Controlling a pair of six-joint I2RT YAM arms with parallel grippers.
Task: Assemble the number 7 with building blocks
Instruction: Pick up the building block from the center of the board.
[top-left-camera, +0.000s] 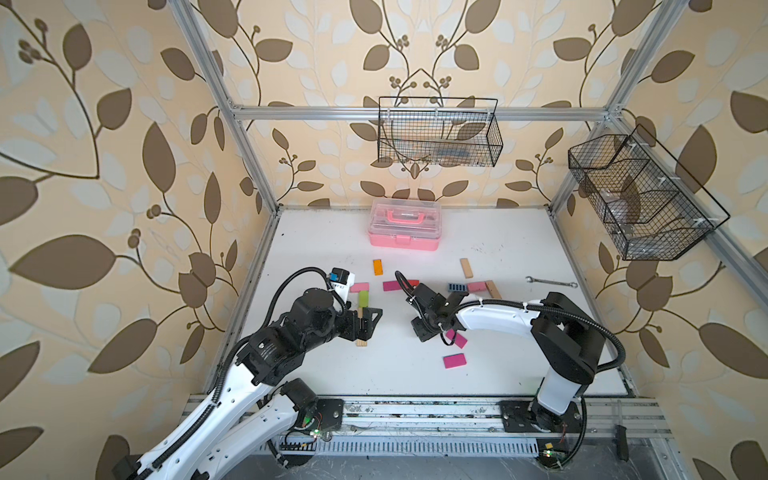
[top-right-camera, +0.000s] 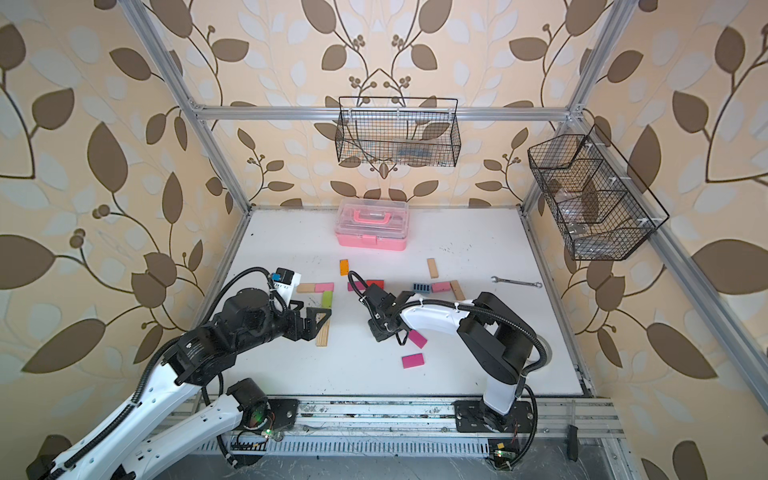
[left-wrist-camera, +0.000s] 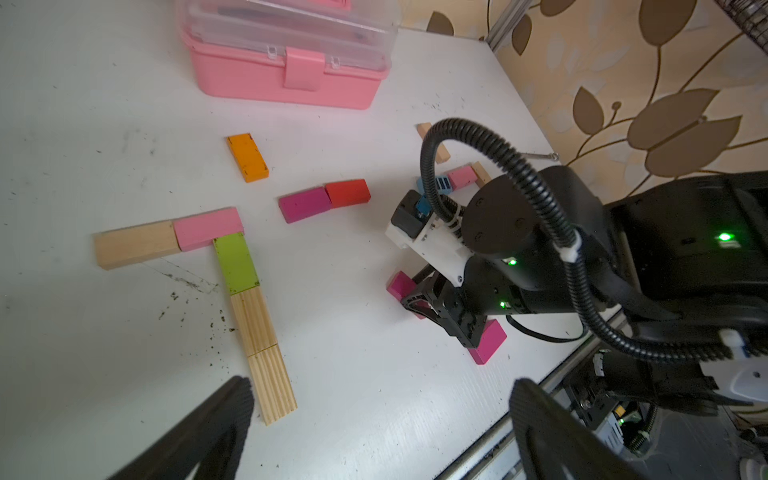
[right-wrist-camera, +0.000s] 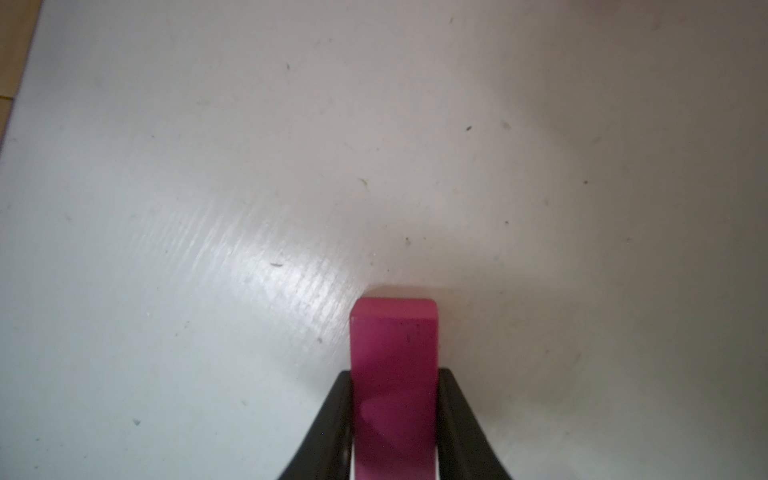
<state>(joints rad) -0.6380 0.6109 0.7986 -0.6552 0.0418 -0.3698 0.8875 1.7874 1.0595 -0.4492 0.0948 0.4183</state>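
Note:
The number 7 lies on the table's left side: a wood block (left-wrist-camera: 137, 244) and a light pink block (left-wrist-camera: 208, 228) form the bar, and a lime green block (left-wrist-camera: 235, 262) with two ribbed wood blocks (left-wrist-camera: 262, 349) runs down from it. My left gripper (left-wrist-camera: 380, 390) hovers open beside the stem's lower end (top-left-camera: 361, 343), holding nothing. My right gripper (right-wrist-camera: 395, 374) is shut on a magenta block (right-wrist-camera: 394, 340) low at the table's middle (top-left-camera: 457, 338). Loose blocks: orange (top-left-camera: 377, 267), magenta (top-left-camera: 390, 285), red (top-left-camera: 413, 283), blue-striped (top-left-camera: 456, 287), magenta (top-left-camera: 454, 360).
A pink case (top-left-camera: 403, 226) stands at the back. A wrench (top-left-camera: 550, 282) lies at the right. A light pink block (top-left-camera: 477, 286) and two wood blocks (top-left-camera: 466, 268) lie behind the right arm. Wire baskets (top-left-camera: 440, 133) hang on the walls.

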